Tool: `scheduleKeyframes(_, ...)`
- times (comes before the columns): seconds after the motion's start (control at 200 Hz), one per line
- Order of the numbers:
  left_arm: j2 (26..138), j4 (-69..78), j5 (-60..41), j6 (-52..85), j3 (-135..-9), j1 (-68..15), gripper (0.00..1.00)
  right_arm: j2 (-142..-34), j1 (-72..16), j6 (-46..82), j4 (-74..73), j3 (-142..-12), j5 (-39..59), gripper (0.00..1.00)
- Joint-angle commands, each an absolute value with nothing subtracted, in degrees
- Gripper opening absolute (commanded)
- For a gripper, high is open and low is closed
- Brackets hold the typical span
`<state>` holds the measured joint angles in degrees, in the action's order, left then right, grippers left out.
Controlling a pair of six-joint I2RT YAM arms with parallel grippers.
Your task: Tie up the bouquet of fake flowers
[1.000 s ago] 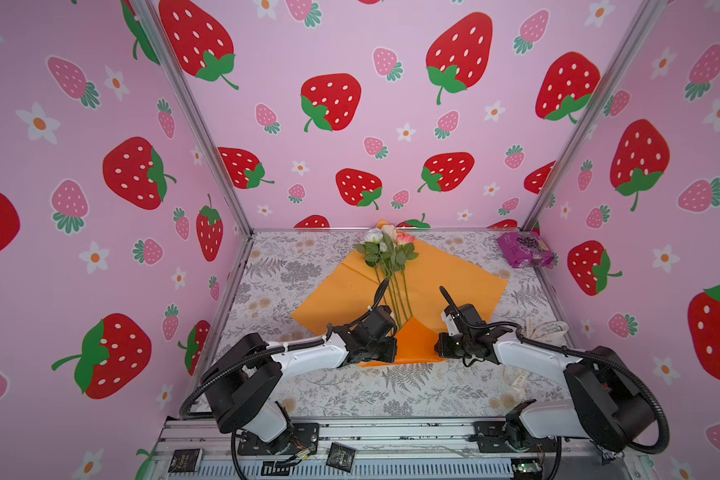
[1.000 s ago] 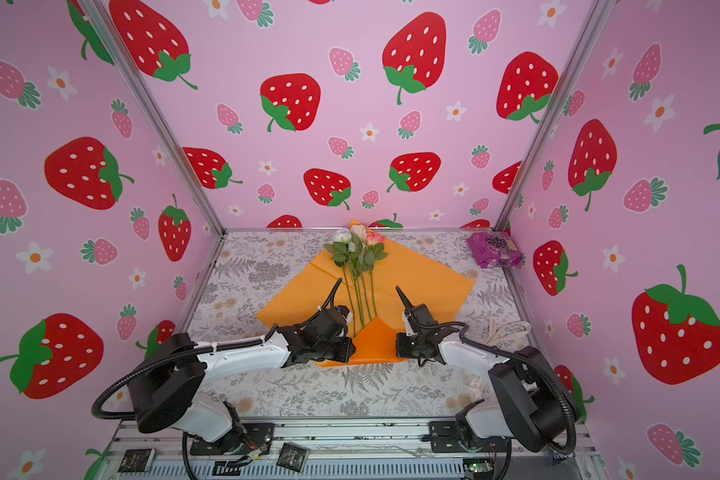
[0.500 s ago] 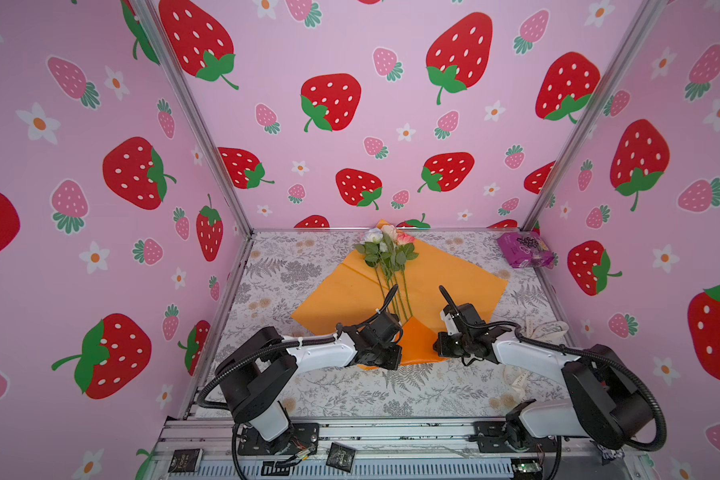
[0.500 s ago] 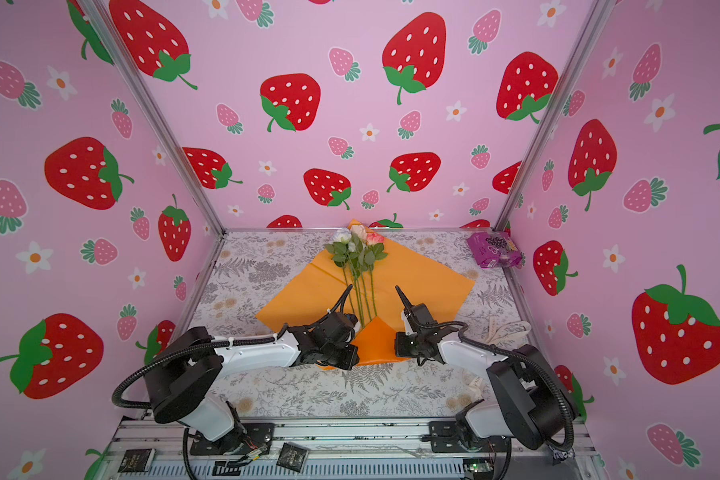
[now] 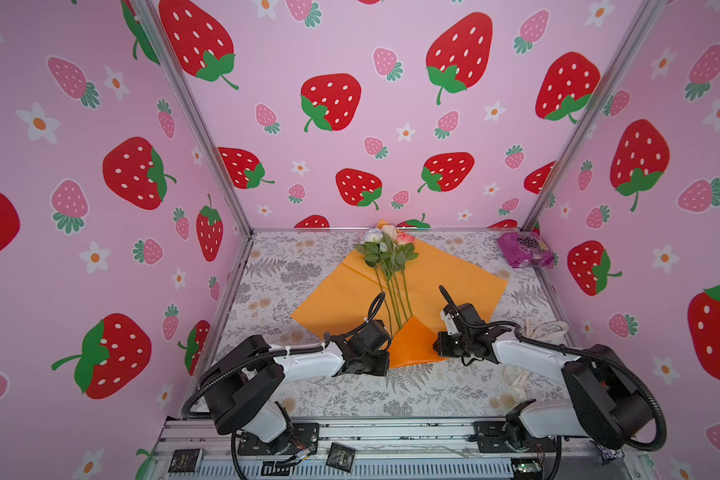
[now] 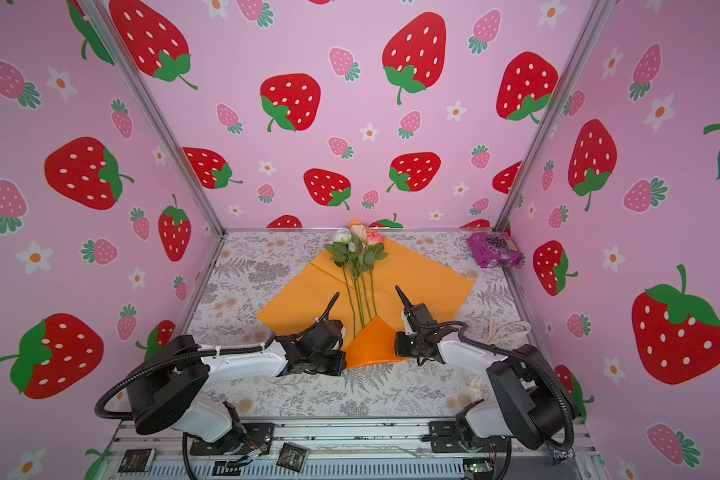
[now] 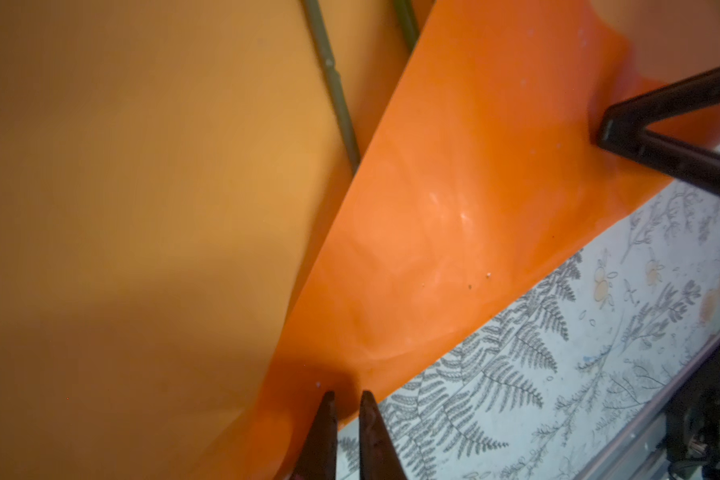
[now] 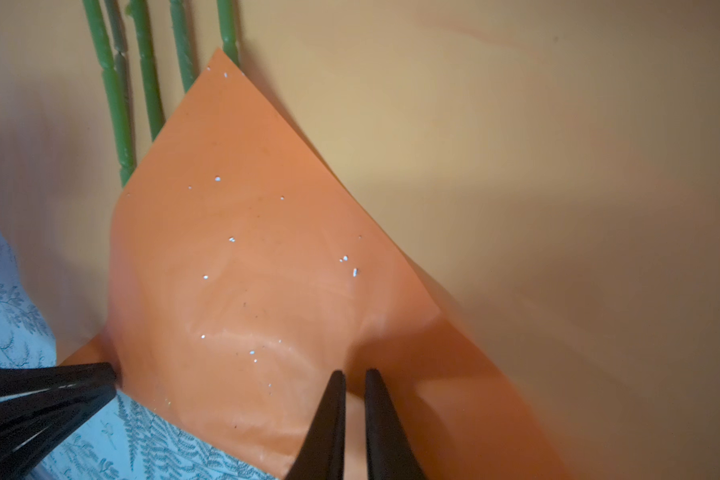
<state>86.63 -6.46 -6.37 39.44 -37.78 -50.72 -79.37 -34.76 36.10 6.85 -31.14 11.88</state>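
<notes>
I am pinching the folded paper at both ends.
My left pincer (image 7: 347, 397) and right pincer (image 8: 354, 374) are each nipping, jaws nearly together, the near fold of the orange wrapping paper (image 5: 445, 274); the left's hold is looking likely, not certain. The fake roses (image 5: 387, 249) are lying along the paper on the table (image 5: 391, 395), heads toward the back wall, stems (image 8: 117, 104) running under the folded flap (image 5: 412, 340).
</notes>
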Motion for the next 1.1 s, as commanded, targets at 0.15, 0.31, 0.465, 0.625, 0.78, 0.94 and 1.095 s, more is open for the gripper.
scheduleKeyframes(0.15,81.06,-13.80,-2.14,43.70,-30.94,-47.08,0.14,-80.55,-34.57,36.12,10.36,-30.74,8.68,0.16)
scheduleKeyframes(0.31,77.58,-15.21,-4.35,42.81,-31.00,-47.06,0.13,-80.37,-34.62,35.95,10.63,-31.25,9.15,0.16)
scheduleKeyframes(0.465,73.43,-17.85,-3.86,40.25,-36.56,-47.11,0.18,-80.34,-34.62,35.53,10.80,-31.81,9.68,0.16)
scheduleKeyframes(0.625,75.58,-14.51,-5.80,38.14,-41.98,-48.39,0.19,-80.33,-34.55,35.14,10.23,-32.26,10.67,0.16)
scheduleKeyframes(0.78,82.43,-10.82,-8.88,36.14,-46.88,-50.80,0.20,-80.68,-34.59,35.24,10.24,-32.86,10.82,0.16)
scheduleKeyframes(0.94,89.99,-7.60,-15.67,34.98,-50.26,-51.41,0.18,-80.34,-34.63,35.55,10.14,-33.26,11.43,0.17)
scheduleKeyframes(1.095,93.83,-7.84,-13.59,36.01,-50.40,-51.55,0.18,-78.60,-34.63,35.33,10.10,-34.22,13.86,0.19)
